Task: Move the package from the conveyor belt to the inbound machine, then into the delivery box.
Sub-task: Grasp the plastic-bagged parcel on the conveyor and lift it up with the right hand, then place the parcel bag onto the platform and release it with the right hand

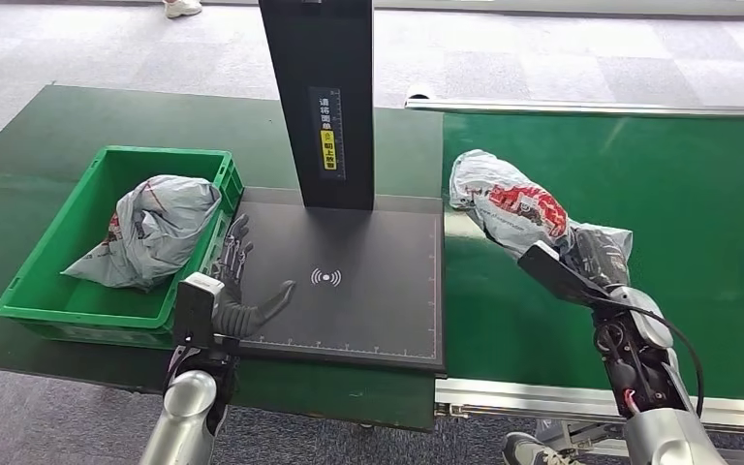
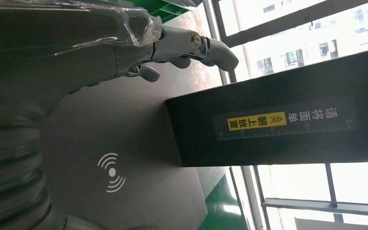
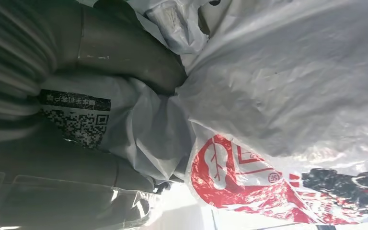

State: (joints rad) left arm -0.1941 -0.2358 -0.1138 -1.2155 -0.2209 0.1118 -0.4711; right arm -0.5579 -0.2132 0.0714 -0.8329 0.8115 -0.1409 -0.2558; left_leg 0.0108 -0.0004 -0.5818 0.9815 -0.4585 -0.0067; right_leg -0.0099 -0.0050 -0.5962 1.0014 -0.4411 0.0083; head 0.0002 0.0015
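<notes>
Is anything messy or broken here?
Nothing stands out. One crumpled bag lies in the green box, the right hand grips another bag over the belt, and the left hand hovers open.

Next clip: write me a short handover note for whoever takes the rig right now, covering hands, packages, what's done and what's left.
Right hand grips the grey package at its near end, above the conveyor belt.
Left hand holds nothing, fingers spread over the left edge of the inbound machine's pad, beside the green box.
Another grey package already lies in the box.
Done: one package boxed; this one gripped.
Left: carry it to the pad, then into the box.
</notes>
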